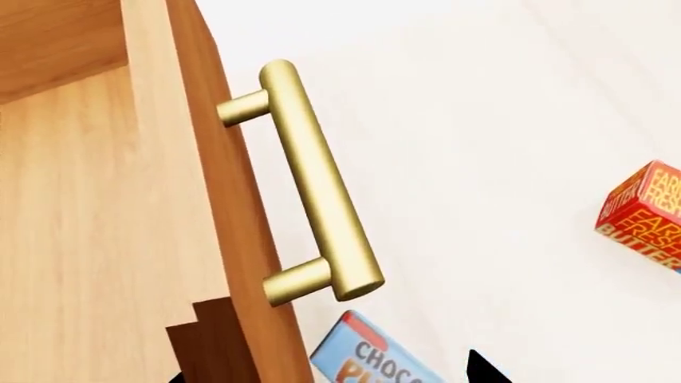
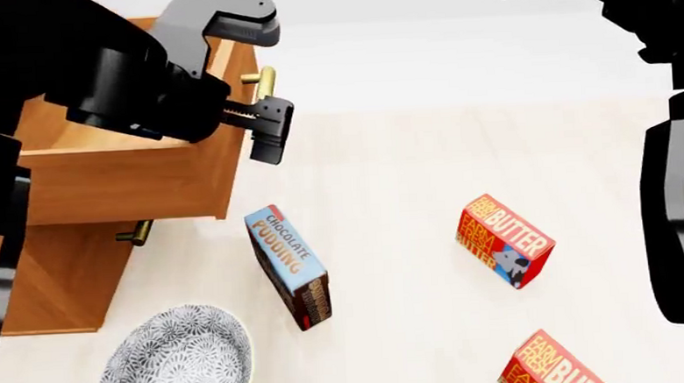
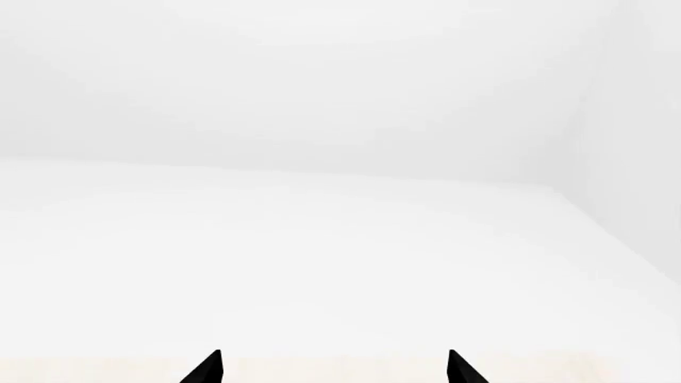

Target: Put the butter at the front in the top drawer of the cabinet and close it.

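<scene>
The drawer's front wall lies under the left claw point(image 2: 255, 91), spread wide beside the top drawer's point(image 2: 119, 181) handle point(image 2: 265, 83), empty.

Pale floor point(image 2: 434, 151): cabinet point(image 2: 54, 277), cartons, bowl point(image 2: 175, 363).

Top drawer point(image 2: 119, 181): pulled out, top open; left arm point(image 2: 136, 71) hangs over it
Front butter point(image 2: 551, 369): bare floor point(image 2: 399, 153) around; second carton point(image 2: 505, 240) near
Pudding box point(image 2: 290, 266): lies just before the drawer front
</scene>
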